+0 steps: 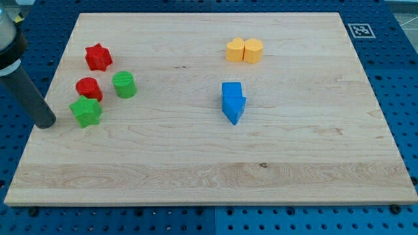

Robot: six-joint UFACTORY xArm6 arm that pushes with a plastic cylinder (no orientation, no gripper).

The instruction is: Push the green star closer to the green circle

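So the wooden table (209,176) has most of the action bunched up near its left edge. The green star (86,111) sits closest to that edge, about halfway down it, and the green circle (123,85) is just up and to the right of it, near but not touching. A red circle (88,87) is jammed in right above the star, looks like it's touching the star's top, and it sits just beside the green circle on that one's left. Further toward the top left corner there's a red star (98,57), a bit apart from the rest of the bunch.

The dark rod comes in from the top left and my tip (46,123) is down at the left edge, just beside the green star on its left side, small gap, not quite touching as far as I can see. There's no claw on this arm, just the rod, so nothing to call apart or together.

Well away from all that: a blue cube and a blue triangle touching around the middle of the table, and two yellow blocks (244,50) pressed side by side nearer the top edge.
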